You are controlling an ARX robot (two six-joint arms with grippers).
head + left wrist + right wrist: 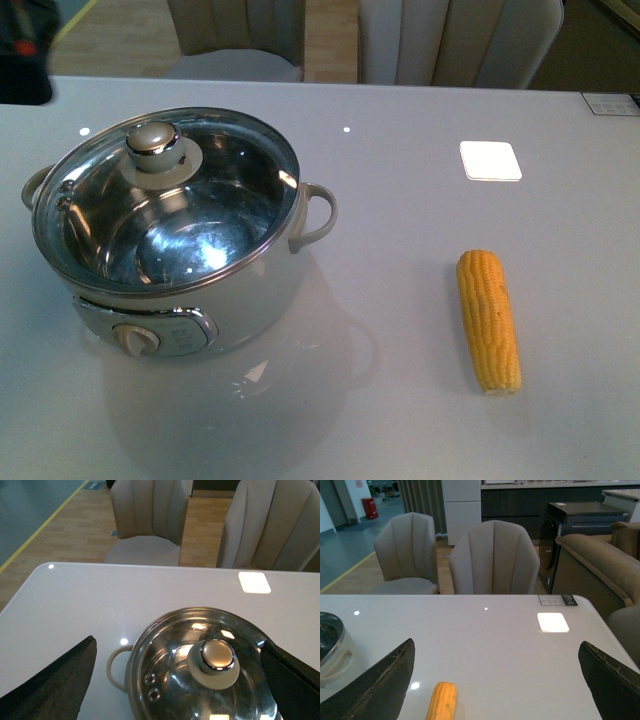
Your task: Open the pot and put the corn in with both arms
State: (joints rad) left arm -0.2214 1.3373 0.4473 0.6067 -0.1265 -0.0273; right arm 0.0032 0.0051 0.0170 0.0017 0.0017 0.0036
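Lidded pot (250, 290), corn (488, 320) well apart on counter (400, 420), wrist views show left end effector (177, 642), right end effector (496, 644), both spread wide

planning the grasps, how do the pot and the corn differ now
The pot is round, white and steel, upright with its glass lid on; the corn is a long yellow cob lying flat. The pot is much bulkier than the corn. Both rest apart on the table.

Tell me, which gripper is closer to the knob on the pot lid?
Left. The left gripper is open, with the lid knob close in front of it. The right gripper faces the corn, with the pot only at the edge of its view.
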